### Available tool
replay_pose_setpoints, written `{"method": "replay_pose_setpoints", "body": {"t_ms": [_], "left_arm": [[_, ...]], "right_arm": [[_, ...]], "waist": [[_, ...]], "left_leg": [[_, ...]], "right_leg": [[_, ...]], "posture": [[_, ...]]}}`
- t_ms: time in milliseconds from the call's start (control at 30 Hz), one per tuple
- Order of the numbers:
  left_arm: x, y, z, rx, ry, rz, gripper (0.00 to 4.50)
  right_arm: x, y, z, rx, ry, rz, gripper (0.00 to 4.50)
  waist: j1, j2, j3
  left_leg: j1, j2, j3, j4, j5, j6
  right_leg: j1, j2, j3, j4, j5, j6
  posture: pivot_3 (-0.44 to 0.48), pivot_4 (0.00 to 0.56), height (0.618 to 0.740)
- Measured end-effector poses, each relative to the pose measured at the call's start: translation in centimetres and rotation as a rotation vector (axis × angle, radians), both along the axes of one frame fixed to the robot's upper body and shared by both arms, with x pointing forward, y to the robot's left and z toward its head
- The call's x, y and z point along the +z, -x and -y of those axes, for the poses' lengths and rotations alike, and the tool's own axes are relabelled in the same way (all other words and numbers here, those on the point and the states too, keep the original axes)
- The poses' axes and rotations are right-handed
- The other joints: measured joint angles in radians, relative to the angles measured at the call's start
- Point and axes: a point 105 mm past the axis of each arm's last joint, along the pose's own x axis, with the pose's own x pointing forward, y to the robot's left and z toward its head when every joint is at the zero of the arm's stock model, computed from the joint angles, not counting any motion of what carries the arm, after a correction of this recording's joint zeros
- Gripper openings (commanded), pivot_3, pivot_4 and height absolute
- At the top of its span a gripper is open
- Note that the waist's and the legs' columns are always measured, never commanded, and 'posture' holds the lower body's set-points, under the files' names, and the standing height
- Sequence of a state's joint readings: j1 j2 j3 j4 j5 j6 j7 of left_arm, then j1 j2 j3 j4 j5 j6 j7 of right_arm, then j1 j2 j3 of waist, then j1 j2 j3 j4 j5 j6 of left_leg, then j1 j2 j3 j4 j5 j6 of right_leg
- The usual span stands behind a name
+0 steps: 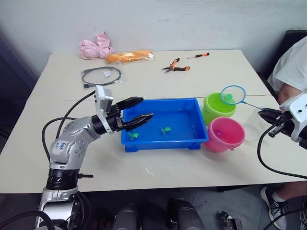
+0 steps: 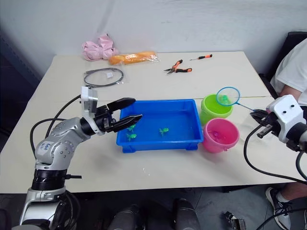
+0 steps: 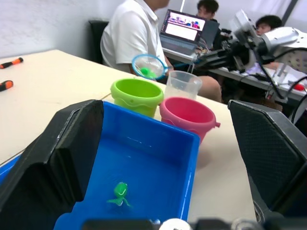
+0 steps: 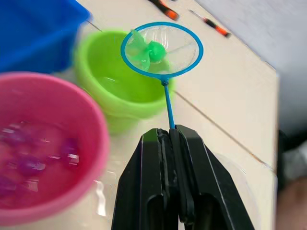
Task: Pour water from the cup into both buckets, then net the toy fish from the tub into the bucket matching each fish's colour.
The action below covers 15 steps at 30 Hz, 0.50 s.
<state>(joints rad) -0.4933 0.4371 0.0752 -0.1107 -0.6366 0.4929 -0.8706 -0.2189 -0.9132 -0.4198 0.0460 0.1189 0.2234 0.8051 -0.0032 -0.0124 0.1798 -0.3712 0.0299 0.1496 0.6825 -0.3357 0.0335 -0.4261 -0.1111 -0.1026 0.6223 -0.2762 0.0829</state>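
The blue tub [image 1: 165, 143] sits mid-table with three green toy fish [image 1: 166, 130] in its water. To its right stand the lime green bucket [image 1: 214, 111] and the pink bucket [image 1: 225, 136], which holds purple fish [image 4: 29, 165]. My right gripper [image 1: 261, 114] is shut on the thin handle of the net [image 1: 233, 95]. The net hangs over the far rim of the green bucket with a green fish [image 4: 148, 51] in its mesh. To the right of the buckets stands the clear cup [image 3: 182, 84]. Over the tub's left end, my left gripper [image 1: 147, 108] is open and holds nothing.
Along the far side of the table lie pliers [image 1: 175, 66], a screwdriver [image 1: 199, 55], a coiled cable [image 1: 101, 75], an orange bag [image 1: 129, 57] and a pink cloth [image 1: 96, 47]. A person in white [image 1: 292, 67] sits at the right edge.
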Motion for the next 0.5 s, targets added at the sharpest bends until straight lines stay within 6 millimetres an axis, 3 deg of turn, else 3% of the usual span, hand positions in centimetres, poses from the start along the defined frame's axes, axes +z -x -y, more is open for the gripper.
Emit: {"method": "replay_pose_setpoints", "body": {"t_ms": [267, 500], "left_arm": [[0.3, 0.2, 1.2, -0.034, 0.001, 0.047, 4.44], [0.5, 0.1, 1.2, -0.021, -0.001, 0.093, 4.44]], "right_arm": [[-1.1, -1.5, 0.1, -0.027, 0.325, 0.106, 0.00], [0.8, -1.6, -0.5, 0.017, 0.862, 0.298, 0.00]], "waist": [[0.001, 0.000, 0.000], [0.000, 0.000, 0.000]], "left_leg": [[0.000, 0.000, 0.000, 0.000, 0.000, -0.001], [0.000, 0.001, 0.000, 0.000, 0.001, -0.002]], "right_leg": [[0.000, -0.001, 0.000, 0.000, 0.000, 0.000], [0.000, -0.002, 0.002, 0.000, 0.000, 0.000]], "posture": [[0.000, 0.150, 0.740], [0.000, 0.150, 0.740]]}}
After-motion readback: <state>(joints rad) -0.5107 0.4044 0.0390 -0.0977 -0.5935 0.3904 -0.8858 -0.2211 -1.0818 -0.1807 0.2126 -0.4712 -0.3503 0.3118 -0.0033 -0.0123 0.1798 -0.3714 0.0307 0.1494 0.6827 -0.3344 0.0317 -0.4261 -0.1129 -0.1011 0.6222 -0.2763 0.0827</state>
